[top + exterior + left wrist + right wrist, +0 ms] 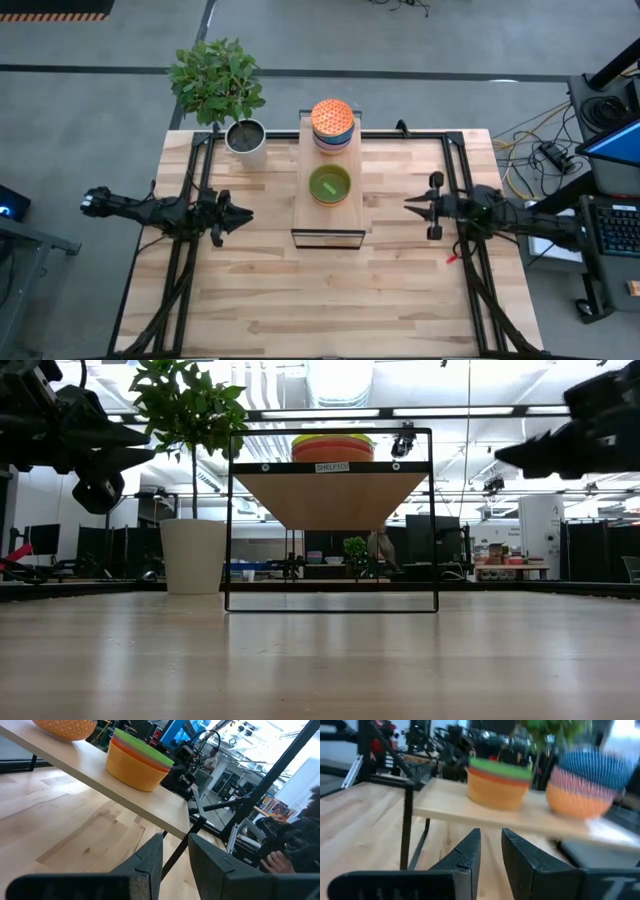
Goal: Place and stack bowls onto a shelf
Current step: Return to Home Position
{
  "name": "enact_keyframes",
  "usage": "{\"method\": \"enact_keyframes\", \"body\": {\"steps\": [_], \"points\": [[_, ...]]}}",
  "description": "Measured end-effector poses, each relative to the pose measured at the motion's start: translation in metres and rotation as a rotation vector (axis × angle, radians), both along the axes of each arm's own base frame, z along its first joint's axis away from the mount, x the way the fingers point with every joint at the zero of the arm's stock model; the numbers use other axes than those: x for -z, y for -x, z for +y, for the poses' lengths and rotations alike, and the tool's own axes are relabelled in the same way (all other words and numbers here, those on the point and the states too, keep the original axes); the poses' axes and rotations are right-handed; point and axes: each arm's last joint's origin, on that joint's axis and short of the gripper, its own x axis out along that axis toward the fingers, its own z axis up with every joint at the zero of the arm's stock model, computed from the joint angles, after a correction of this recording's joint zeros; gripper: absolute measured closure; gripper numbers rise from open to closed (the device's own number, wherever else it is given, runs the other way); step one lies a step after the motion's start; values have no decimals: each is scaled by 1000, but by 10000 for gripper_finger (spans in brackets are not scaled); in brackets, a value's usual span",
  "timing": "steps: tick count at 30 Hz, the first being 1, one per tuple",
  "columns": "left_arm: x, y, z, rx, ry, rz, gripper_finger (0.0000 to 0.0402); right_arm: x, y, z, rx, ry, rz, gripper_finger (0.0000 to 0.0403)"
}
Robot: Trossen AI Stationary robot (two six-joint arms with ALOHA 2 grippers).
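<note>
On the shelf (335,218), the green-topped bowl stack (330,184) mid-plank and orange-topped stack (332,124) at the far end could topple if the left gripper (243,213) or right gripper (410,203), jaws slightly parted and empty, swings inward.

shelf (330,215): pale wood top, smooth matt; frame dark metal | tabletop (330,300): jointed wood planks, smooth, slight sheen | green-topped bowls (330,185): plain, smooth, plastic-looking | patterned bowls (332,122): fine printed surface | pot (193,555): white, smooth
</note>
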Motion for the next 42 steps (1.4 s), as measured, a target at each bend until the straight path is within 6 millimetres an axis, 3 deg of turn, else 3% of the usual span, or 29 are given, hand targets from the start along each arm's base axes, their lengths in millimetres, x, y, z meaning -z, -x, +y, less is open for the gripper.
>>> {"method": "enact_keyframes", "body": {"steps": [7,19,42], "points": [[0,0,0,0,0,0,325,-5,2,10,-88,186,-50,335],[0,0,0,0,0,0,325,-3,1,10,-98,3,-42,335],[0,0,0,0,0,0,325,-3,0,10,-98,1,-30,335]]}}
